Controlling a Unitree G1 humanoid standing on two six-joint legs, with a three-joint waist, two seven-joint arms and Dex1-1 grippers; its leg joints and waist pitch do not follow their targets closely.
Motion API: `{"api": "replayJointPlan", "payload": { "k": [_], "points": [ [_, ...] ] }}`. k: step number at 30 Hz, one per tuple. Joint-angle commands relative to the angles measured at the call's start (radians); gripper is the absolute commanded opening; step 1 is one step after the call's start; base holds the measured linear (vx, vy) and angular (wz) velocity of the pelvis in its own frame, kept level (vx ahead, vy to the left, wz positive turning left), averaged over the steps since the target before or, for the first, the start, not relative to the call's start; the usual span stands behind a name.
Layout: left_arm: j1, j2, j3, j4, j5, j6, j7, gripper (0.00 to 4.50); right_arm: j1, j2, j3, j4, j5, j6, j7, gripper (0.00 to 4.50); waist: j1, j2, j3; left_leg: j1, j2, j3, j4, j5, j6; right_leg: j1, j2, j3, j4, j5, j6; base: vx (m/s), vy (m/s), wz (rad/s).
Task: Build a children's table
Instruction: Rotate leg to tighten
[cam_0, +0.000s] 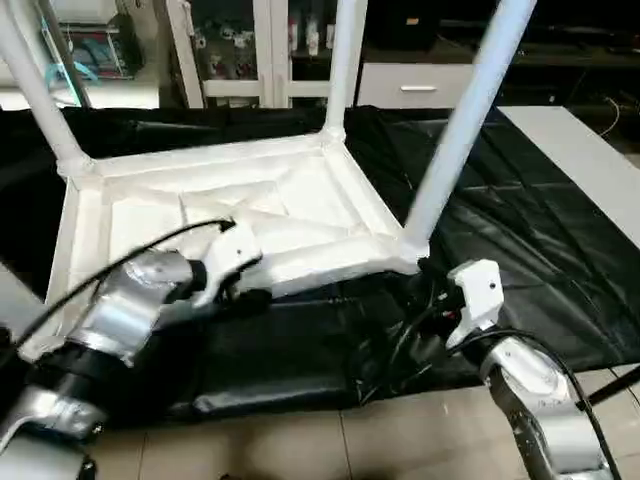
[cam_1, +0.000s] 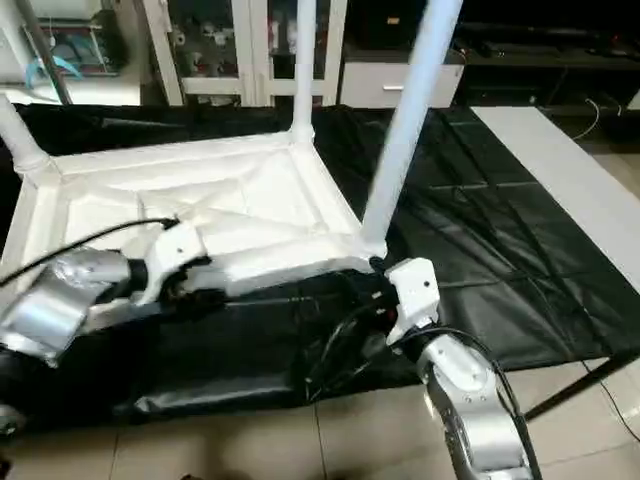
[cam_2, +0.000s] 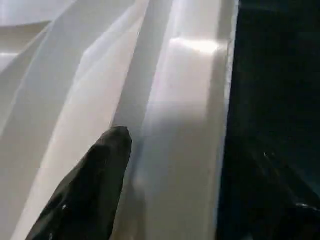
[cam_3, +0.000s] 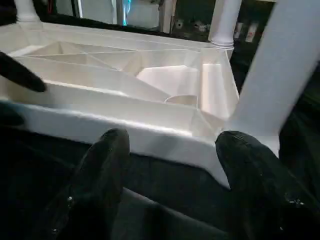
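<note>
Your left gripper (cam_1: 205, 283) straddles the near rim of the tabletop (cam_0: 250, 205), one finger (cam_2: 92, 185) inside, jaws parted, clamping nothing. Your right gripper (cam_3: 172, 187) stands open just short of that rim, the near-right leg (cam_0: 465, 125) rising just beyond its jaws. The table lies upside down, probably so legs drop into corner sockets.

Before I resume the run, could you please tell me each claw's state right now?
Left claw: open, holding nothing.
Right claw: open, holding nothing.
</note>
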Motion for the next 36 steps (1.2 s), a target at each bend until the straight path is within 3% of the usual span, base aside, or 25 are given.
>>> {"api": "replayJointPlan", "payload": {
  "k": [1,5,8,9,10,12,15,16,17,18,20,21,22,25,26,27,28,30,31,32,33,34,36],
  "points": [
    [-0.033,0.016,0.004,0.056,0.06,-0.065,0.084,3.6,0.005,0.001,-0.013,-0.001,-0.005,0.0,-0.009,3.03,0.002,0.013,-0.06,0.01,0.013,-0.012,-0.074,-0.332,-0.009,0.043,-0.032,0.03,-0.065,-0.319,-0.142,0.0,0.0,0.0],
    [-0.042,0.034,0.006,0.088,0.086,-0.114,0.132,3.83,0.006,0.008,-0.01,0.001,-0.003,-0.004,-0.014,3.03,0.0,0.014,-0.061,0.011,0.015,-0.015,-0.074,-0.345,-0.012,0.04,-0.033,0.03,-0.065,-0.33,-0.139,0.0,0.0,0.0],
    [-0.013,0.021,0.068,0.031,0.001,-0.168,0.089,4.1,0.01,0.018,-0.003,0.003,-0.005,-0.012,-0.018,3.03,0.004,0.02,-0.063,0.012,0.017,-0.014,-0.074,-0.328,-0.013,0.04,-0.034,0.031,-0.06,-0.277,-0.167,0.0,0.0,0.0],
    [0.024,-0.012,0.136,-0.052,-0.091,-0.136,0.064,4.1,0.017,0.023,-0.002,0.0,-0.005,-0.017,-0.018,3.03,0.005,0.021,-0.063,0.013,0.018,-0.014,-0.074,-0.325,-0.016,0.041,-0.035,0.031,-0.056,-0.26,-0.177,0.0,0.0,0.0],
    [0.024,-0.012,0.136,-0.052,-0.091,-0.136,0.064,4.15,0.017,0.023,-0.002,0.0,-0.005,-0.017,-0.018,3.03,0.007,0.021,-0.062,0.011,0.021,-0.013,-0.075,-0.318,-0.018,0.044,-0.037,0.031,-0.053,-0.233,-0.196,0.0,0.0,0.0],
    [0.085,-0.057,0.22,-0.153,-0.214,-0.147,0.042,4.43,0.029,0.037,-0.007,-0.001,0.003,-0.025,-0.024,3.03,0.013,0.025,-0.066,0.011,0.02,-0.011,-0.07,-0.29,-0.013,0.046,-0.035,0.031,-0.042,-0.159,-0.221,0.0,0.0,0.0],
    [0.227,-0.135,0.321,-0.318,-0.427,-0.146,0.015,4.5,0.043,0.054,-0.008,-0.016,0.023,-0.033,-0.022,3.03,0.014,0.025,-0.066,0.008,0.019,-0.008,-0.069,-0.282,-0.001,0.048,-0.033,0.03,-0.04,-0.128,-0.232,0.0,0.0,0.0],
    [0.274,-0.153,0.34,-0.367,-0.489,-0.138,0.007,4.5,0.047,0.057,-0.003,-0.023,0.027,-0.036,-0.017,3.03,0.014,0.03,-0.065,0.004,0.021,-0.01,-0.072,-0.289,-0.002,0.052,-0.035,0.03,-0.036,-0.124,-0.239,0.0,0.0,0.0],
    [0.318,-0.161,0.355,-0.414,-0.543,-0.112,-0.005,4.5,0.05,0.06,-0.001,-0.032,0.034,-0.036,-0.012,3.03,0.011,0.029,-0.058,0.006,0.019,-0.006,-0.075,-0.338,0.004,0.045,-0.028,0.028,-0.051,-0.206,-0.218,0.0,0.0,0.0],
    [0.363,-0.156,0.36,-0.455,-0.582,-0.091,-0.013,4.5,0.052,0.062,-0.001,-0.042,0.044,-0.034,-0.006,3.03,0.011,0.03,-0.061,0.011,0.02,-0.007,-0.072,-0.354,0.002,0.045,-0.032,0.03,-0.048,-0.224,-0.215,0.0,0.0,0.0],
    [0.454,-0.139,0.383,-0.53,-0.636,-0.072,-0.03,4.5,0.056,0.063,-0.004,-0.056,0.057,-0.031,0.005,3.03,0.007,0.026,-0.054,0.008,0.021,-0.011,-0.078,-0.398,0.001,0.04,-0.03,0.031,-0.06,-0.326,-0.171,0.0,0.0,0.0],
    [0.487,-0.139,0.412,-0.545,-0.653,-0.074,-0.033,4.5,0.056,0.062,-0.006,-0.056,0.058,-0.031,0.009,3.03,0.005,0.016,-0.051,0.007,0.021,-0.01,-0.08,-0.406,0.003,0.039,-0.027,0.031,-0.065,-0.352,-0.159,0.0,0.0,0.0],
    [0.518,-0.137,0.453,-0.551,-0.658,-0.086,-0.04,4.5,0.054,0.06,-0.01,-0.05,0.059,-0.032,0.014,3.03,0.006,0.016,-0.048,0.012,0.019,-0.009,-0.079,-0.427,0.0,0.032,-0.025,0.031,-0.072,-0.401,-0.138,0.0,0.0,0.0],
    [0.58,-0.11,0.616,-0.524,-0.691,-0.13,-0.056,4.5,0.03,0.044,-0.012,-0.008,0.051,-0.042,0.042,3.03,0.004,0.018,-0.045,0.014,0.015,-0.016,-0.082,-0.461,-0.012,0.029,-0.026,0.028,-0.081,-0.485,-0.091,0.0,0.0,0.0],
    [0.583,-0.106,0.631,-0.519,-0.695,-0.132,-0.058,4.5,0.027,0.042,-0.012,-0.004,0.05,-0.043,0.046,3.03,0.007,0.014,-0.045,0.019,0.014,-0.018,-0.082,-0.471,-0.015,0.025,-0.024,0.027,-0.082,-0.512,-0.074,0.0,0.0,0.0],
    [0.595,-0.091,0.665,-0.509,-0.714,-0.131,-0.063,4.5,0.022,0.035,-0.008,0.0,0.05,-0.043,0.056,3.03,0.005,0.003,-0.043,0.019,0.014,-0.017,-0.082,-0.478,-0.014,0.022,-0.024,0.027,-0.087,-0.523,-0.069,0.0,0.0,0.0],
    [0.609,-0.073,0.697,-0.495,-0.731,-0.13,-0.075,4.5,0.017,0.029,-0.007,0.003,0.055,-0.04,0.068,3.03,0.006,0.01,-0.042,0.022,0.015,-0.02,-0.084,-0.494,-0.018,0.02,-0.024,0.028,-0.087,-0.536,-0.062,0.0,0.0,0.0],
    [0.666,-0.018,0.757,-0.469,-0.778,-0.113,-0.103,4.5,0.008,0.016,-0.01,0.002,0.069,-0.034,0.085,3.03,0.006,0.008,-0.039,0.019,0.013,-0.022,-0.085,-0.511,-0.018,0.017,-0.025,0.029,-0.088,-0.551,-0.053,0.0,0.0,0.0],
    [0.683,0.001,0.774,-0.45,-0.776,-0.119,-0.121,4.5,0.007,0.011,-0.012,0.001,0.075,-0.04,0.096,3.03,0.002,0.005,-0.038,0.015,0.013,-0.026,-0.091,-0.528,-0.022,0.022,-0.023,0.025,-0.09,-0.573,-0.038,0.0,0.0,0.0],
    [0.71,0.021,0.805,-0.425,-0.777,-0.127,-0.142,4.5,0.004,0.006,-0.021,0.003,0.084,-0.039,0.104,3.03,0.005,0.006,-0.04,0.021,0.013,-0.027,-0.089,-0.533,-0.025,0.019,-0.024,0.026,-0.09,-0.573,-0.034,0.0,0.0,0.0],
    [0.727,0.034,0.825,-0.408,-0.779,-0.133,-0.155,4.5,0.002,0.003,-0.026,0.004,0.09,-0.037,0.109,3.03,0.004,0.006,-0.041,0.025,0.013,-0.026,-0.087,-0.54,-0.024,0.013,-0.023,0.03,-0.091,-0.56,-0.037,0.0,0.0,0.0],
    [0.742,0.042,0.843,-0.397,-0.777,-0.139,-0.167,4.5,0.0,0.001,-0.032,0.006,0.095,-0.04,0.116,3.03,0.004,0.005,-0.041,0.02,0.014,-0.028,-0.091,-0.538,-0.024,0.018,-0.025,0.03,-0.09,-0.552,-0.041,0.0,0.0,0.0],
    [0.755,0.047,0.863,-0.387,-0.778,-0.145,-0.177,4.5,0.001,0.0,-0.037,0.006,0.1,-0.042,0.122,3.03,0.007,0.009,-0.041,0.029,0.017,-0.028,-0.091,-0.557,-0.032,0.011,-0.024,0.032,-0.09,-0.534,-0.052,0.0,0.0,0.0]
  ]
}}
